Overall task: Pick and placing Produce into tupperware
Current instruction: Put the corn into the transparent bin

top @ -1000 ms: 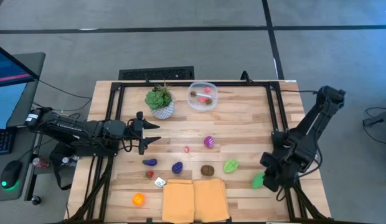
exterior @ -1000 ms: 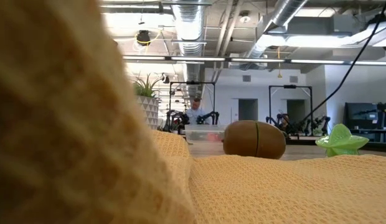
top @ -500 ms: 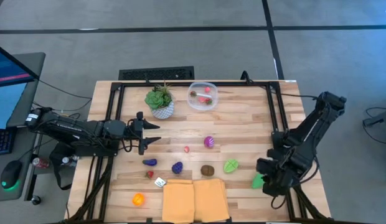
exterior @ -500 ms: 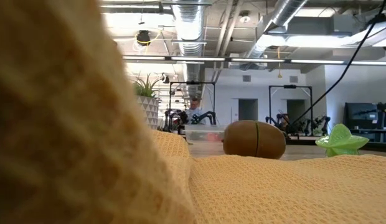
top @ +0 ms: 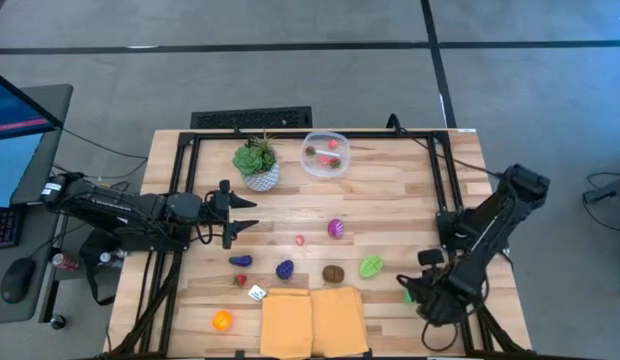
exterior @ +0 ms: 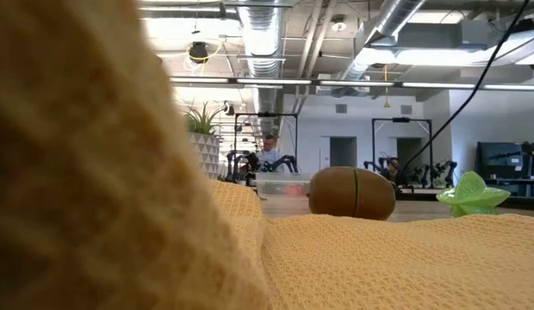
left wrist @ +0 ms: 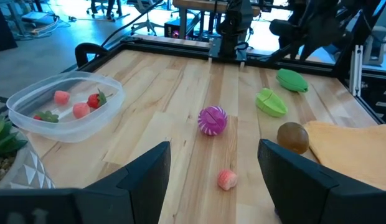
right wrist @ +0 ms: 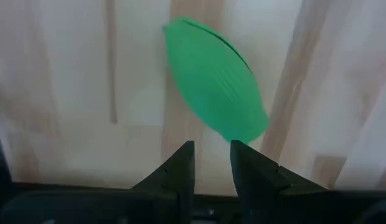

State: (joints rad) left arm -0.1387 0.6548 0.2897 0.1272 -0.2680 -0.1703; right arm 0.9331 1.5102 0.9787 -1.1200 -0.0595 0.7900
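Closing in on the green produce (right wrist: 215, 81) with my right gripper (right wrist: 211, 163), near the desk's (top: 390, 200) right front corner.

High view: left gripper (top: 238, 213) waits spread mid-desk; tupperware (top: 325, 154) sits far back. Right wrist view: fingers nearly pressed together, holding nothing — I'd judge they must spread next, then drop around it.

I work in a robotics lab: exposed silver ceiling ducts (exterior: 265, 39), more black robot arm rigs (exterior: 265, 161) behind.
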